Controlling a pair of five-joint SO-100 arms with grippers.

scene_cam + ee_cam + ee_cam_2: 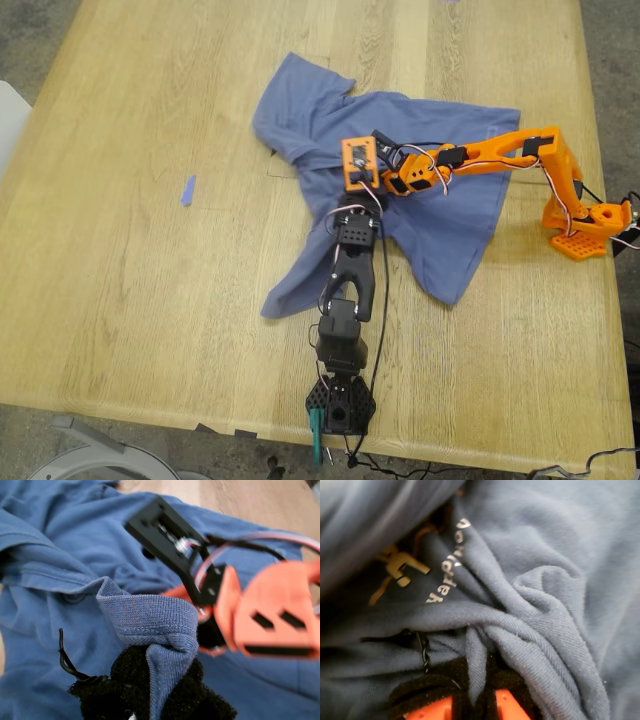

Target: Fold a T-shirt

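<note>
Already both grippers, the first gripper (pixel 160 690) and second gripper (pixel 472 700), pinched the crumpled T-shirt (pixel 440 215) close together, so pulling apart risked bunching or collision.

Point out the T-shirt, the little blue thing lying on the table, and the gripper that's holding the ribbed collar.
T-shirt (pixel 450 215): exterior view, flat body panel.
Blue scrap (pixel 187 190): exterior view, its middle, on bare table wood.
My first gripper (pixel 160 680): first wrist view, between the black padded fingers pinching the ribbed collar.

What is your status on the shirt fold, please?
My first claw shut on the T-shirt collar rib. My second claw shut on a bunched fold. T-shirt crumpled, unfolded. Both arms crowded mid-shirt; blue scrap lies apart.
</note>
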